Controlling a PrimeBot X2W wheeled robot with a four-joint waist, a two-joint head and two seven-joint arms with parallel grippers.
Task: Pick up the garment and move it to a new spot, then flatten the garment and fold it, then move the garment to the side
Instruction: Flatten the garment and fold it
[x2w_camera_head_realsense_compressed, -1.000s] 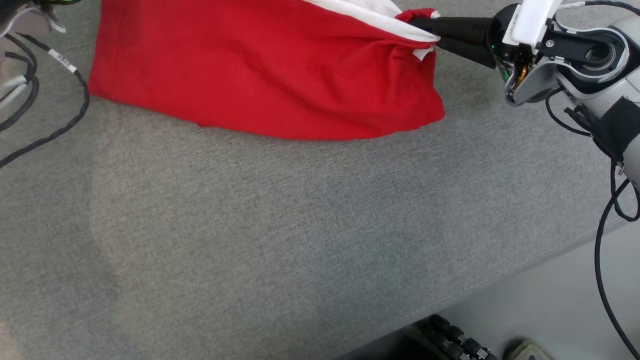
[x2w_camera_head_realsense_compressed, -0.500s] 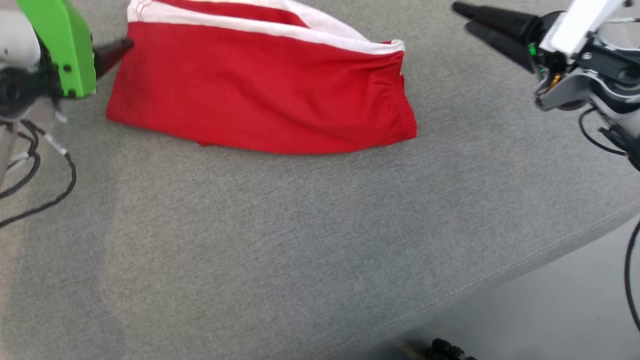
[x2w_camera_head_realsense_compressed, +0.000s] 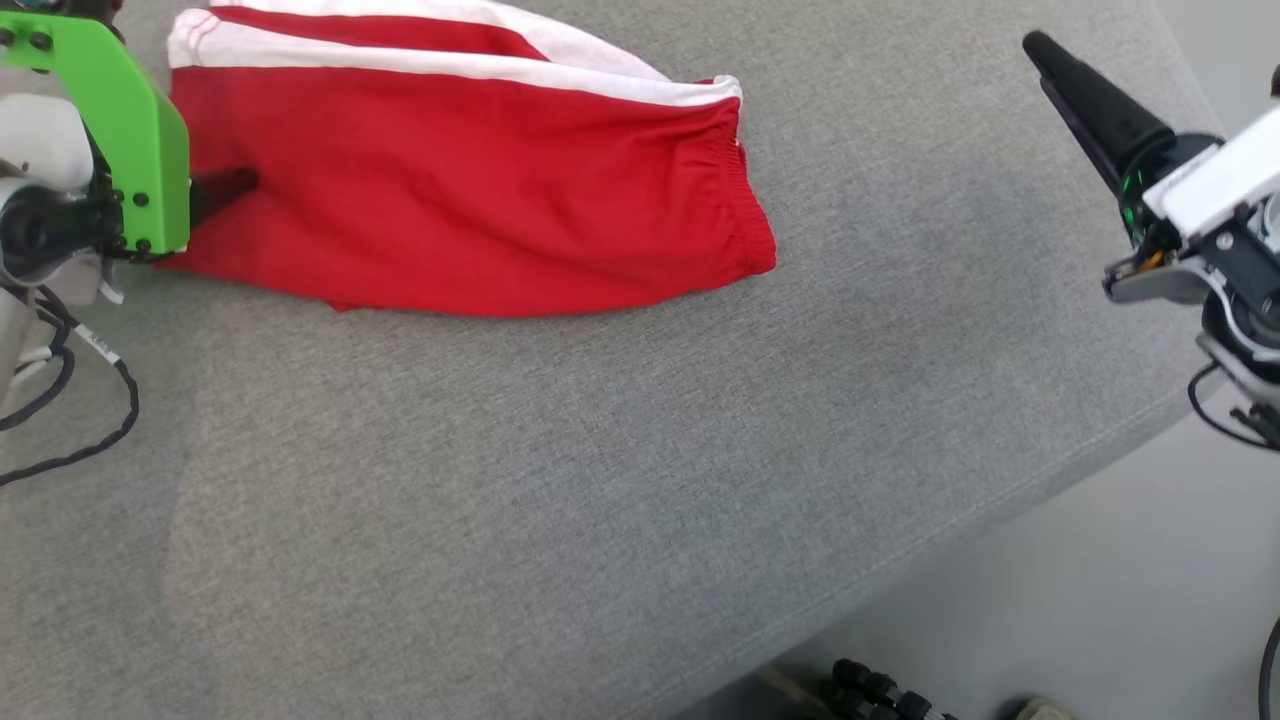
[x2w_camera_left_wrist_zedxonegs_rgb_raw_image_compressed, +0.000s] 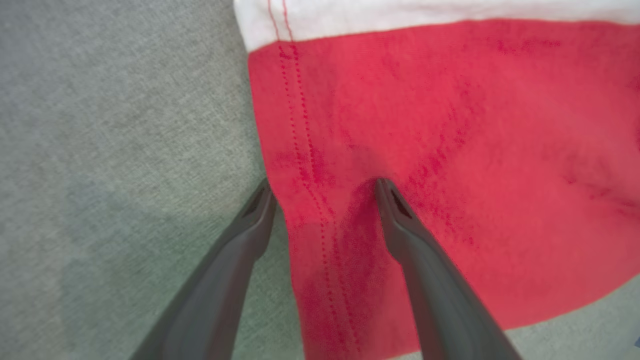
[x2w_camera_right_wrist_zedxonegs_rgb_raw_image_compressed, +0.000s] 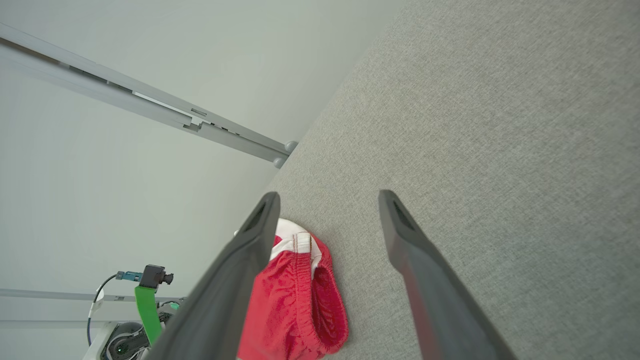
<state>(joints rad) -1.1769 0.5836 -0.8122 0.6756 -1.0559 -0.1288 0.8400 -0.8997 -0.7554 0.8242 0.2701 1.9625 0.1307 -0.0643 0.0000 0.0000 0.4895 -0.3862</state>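
Red shorts (x2w_camera_head_realsense_compressed: 470, 200) lie folded in half at the far left of the table (x2w_camera_head_realsense_compressed: 600, 500) — left pincer (x2w_camera_left_wrist_zedxonegs_rgb_raw_image_compressed: 325, 187) open astride their hem (x2w_camera_left_wrist_zedxonegs_rgb_raw_image_compressed: 300, 150), right pincer (x2w_camera_head_realsense_compressed: 1085, 95) open well off right — so further folding or shifting seems next: pinch the hem end with the left alone.
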